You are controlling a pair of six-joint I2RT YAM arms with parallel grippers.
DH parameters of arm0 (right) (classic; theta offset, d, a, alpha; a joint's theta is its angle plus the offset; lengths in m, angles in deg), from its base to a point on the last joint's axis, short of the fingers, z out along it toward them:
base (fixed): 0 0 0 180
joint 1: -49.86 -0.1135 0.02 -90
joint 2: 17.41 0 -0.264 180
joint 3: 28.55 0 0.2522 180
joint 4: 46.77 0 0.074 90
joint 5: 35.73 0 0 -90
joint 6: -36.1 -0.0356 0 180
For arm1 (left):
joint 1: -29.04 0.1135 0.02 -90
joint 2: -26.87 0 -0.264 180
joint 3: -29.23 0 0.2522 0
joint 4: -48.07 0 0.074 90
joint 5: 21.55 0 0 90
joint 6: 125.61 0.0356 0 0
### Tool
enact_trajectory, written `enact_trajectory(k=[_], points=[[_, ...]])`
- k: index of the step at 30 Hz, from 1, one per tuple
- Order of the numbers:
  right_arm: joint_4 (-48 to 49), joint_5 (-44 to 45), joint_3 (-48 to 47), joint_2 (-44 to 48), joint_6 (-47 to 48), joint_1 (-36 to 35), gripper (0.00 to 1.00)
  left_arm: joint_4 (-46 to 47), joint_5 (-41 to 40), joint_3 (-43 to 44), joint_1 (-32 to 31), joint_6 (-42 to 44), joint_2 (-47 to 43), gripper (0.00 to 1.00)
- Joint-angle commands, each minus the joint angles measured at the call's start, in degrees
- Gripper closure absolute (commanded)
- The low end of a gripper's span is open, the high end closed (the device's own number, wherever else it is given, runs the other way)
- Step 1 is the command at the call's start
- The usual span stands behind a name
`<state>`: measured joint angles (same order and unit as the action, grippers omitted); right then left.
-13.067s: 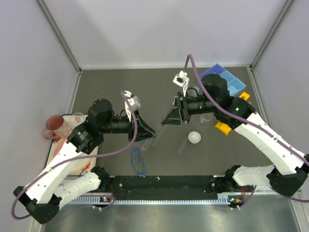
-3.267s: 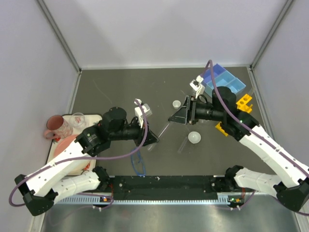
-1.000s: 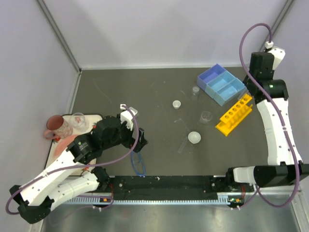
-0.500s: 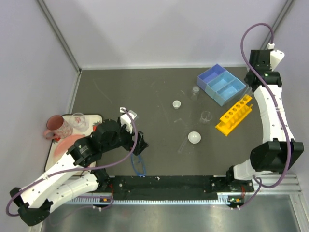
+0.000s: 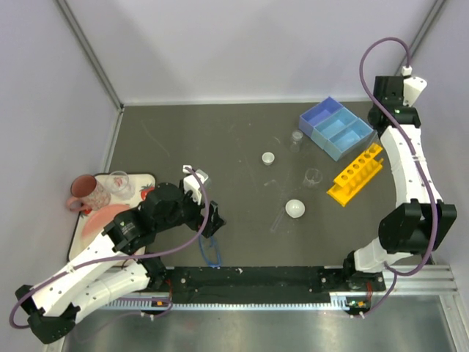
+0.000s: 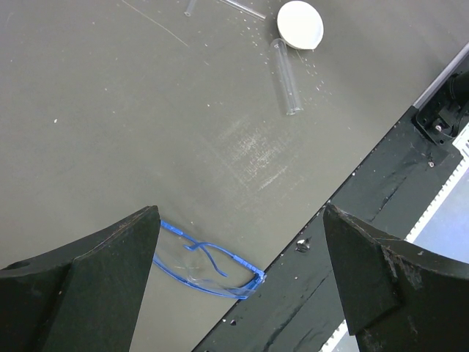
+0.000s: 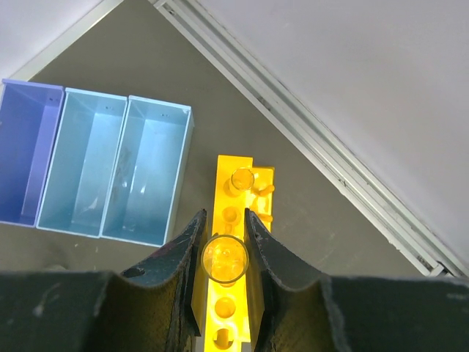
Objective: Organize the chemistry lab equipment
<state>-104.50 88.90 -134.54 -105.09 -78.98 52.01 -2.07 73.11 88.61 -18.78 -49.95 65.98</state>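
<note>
right gripper (image 7: 224, 242) clenched on thin tube (image 7: 225, 259), upright | directly over yellow rack (image 7: 236, 308), far right, hole row running between the fingers | left gripper (image 6: 240, 211) spread wide, empty, above goggles (image 6: 209, 268), near left

Enclosed robot cell (white panel walls (image 5: 242, 51)).

pincer (image 7: 224, 226) gripping clear tube (image 7: 225, 259), over yellow rack (image 7: 233, 308)

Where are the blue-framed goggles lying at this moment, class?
In the top view, the blue-framed goggles lie left of centre at the table's near edge, beside the black rail and close to the open left gripper.
</note>
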Motion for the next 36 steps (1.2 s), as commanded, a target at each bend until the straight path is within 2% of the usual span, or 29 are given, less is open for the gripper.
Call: enact_trajectory(k=[1, 36], points=[[3.0, 1.8, 0.6, -0.9, -0.1, 0.2, 0.84, 3.1, 0.7, 0.0, 0.1, 0.7, -1.1, 0.01], [7.5, 4.9, 7.0, -4.3, -1.1, 0.3, 0.83, 2.9, 1.4, -0.4, 0.1, 1.2, -0.6, 0.01]])
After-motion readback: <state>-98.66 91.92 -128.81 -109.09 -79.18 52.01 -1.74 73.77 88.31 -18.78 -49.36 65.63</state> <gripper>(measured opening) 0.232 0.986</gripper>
